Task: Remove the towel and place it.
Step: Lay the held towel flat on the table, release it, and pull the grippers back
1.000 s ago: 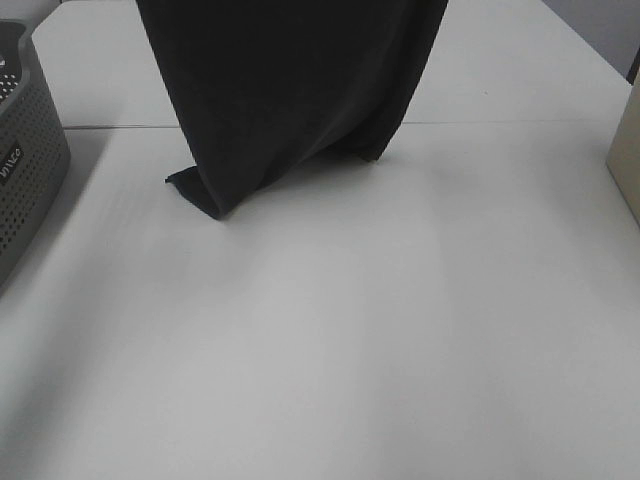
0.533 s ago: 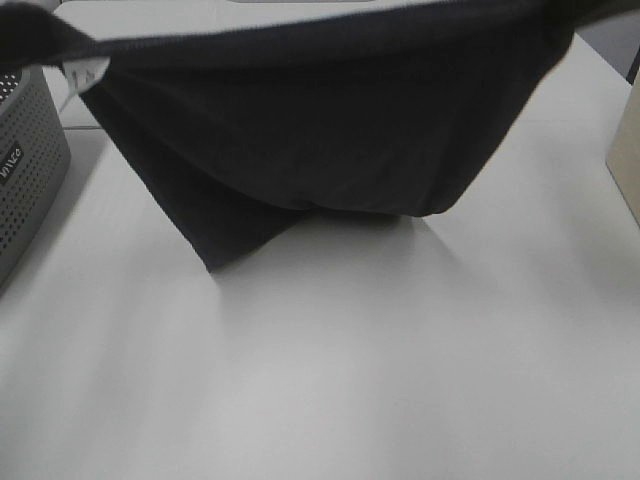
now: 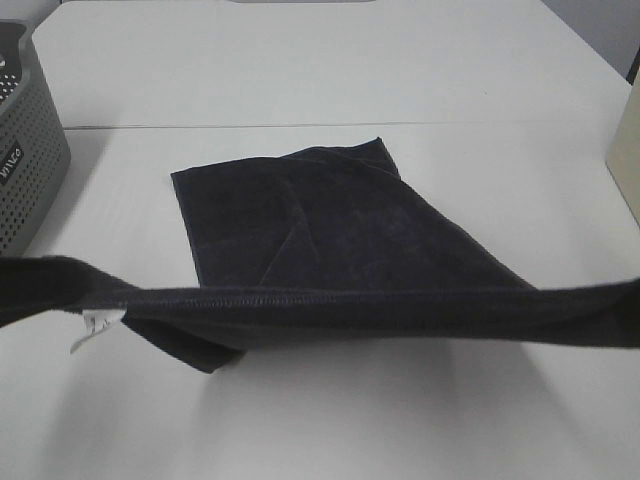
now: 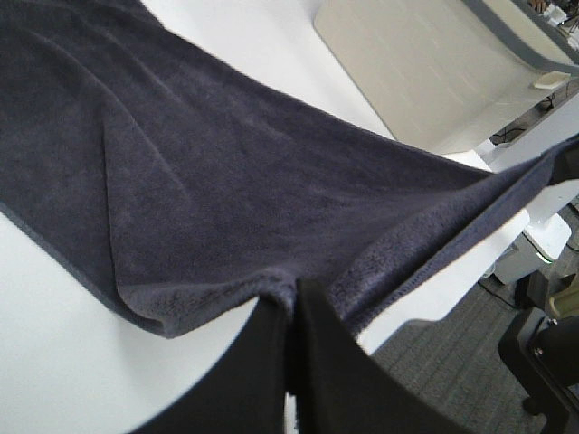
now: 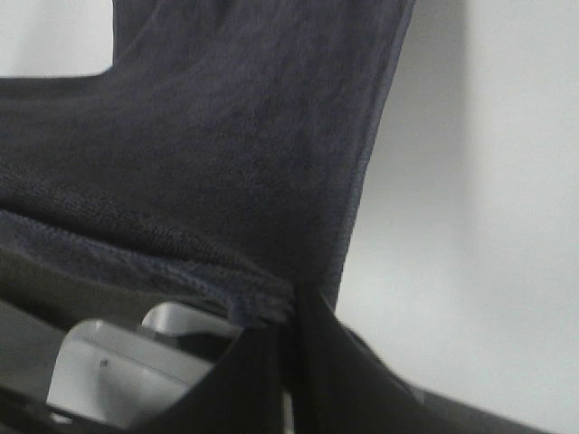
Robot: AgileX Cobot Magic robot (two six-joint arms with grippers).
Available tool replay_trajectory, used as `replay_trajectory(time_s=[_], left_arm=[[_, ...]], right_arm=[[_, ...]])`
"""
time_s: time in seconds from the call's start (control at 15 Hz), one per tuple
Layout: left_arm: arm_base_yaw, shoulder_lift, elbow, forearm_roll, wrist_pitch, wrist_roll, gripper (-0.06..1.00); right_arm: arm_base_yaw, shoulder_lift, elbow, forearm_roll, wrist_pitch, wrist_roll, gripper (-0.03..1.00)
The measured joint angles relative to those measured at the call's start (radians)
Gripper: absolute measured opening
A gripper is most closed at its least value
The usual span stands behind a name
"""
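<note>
Fingers (image 4: 336, 362) of left gripper (image 4: 291, 298) pinch towel (image 3: 330, 230) hem | right gripper (image 5: 294, 307) clamps opposite corner | far half lies flat on table (image 3: 400, 60)

The towel (image 3: 330, 230) is lying across the middle of the table (image 3: 300, 70), its near edge hanging raised; the basket (image 3: 25, 160) is standing left, a container (image 3: 628, 150) right.
</note>
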Motion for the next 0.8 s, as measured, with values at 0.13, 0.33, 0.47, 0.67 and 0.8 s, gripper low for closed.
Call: replay_trajectory(time_s=[0.13,0.33,0.47,0.67,0.8], left_arm=[[0.001,0.0,0.056,0.007,0.008,-0.123,0.0],[0.004,0.0,0.165,0.005,0.025,-0.304,0.0],[-0.005,0.0,0.224,0.005,0.025,-0.356,0.0],[-0.101,0.0,0.277,0.005,0.061,-0.383,0.0],[-0.141,0.0,0.3,0.01,0.077,-0.392,0.0]], right_arm=[[-0.004,-0.002,0.024,0.005,0.107,-0.042,0.01],[-0.008,-0.002,0.025,0.039,0.212,-0.13,0.01],[-0.013,-0.002,0.027,0.065,0.223,-0.204,0.01],[-0.016,-0.004,0.067,0.072,0.227,-0.238,0.01],[-0.017,-0.005,0.142,0.057,0.23,-0.182,0.01]])
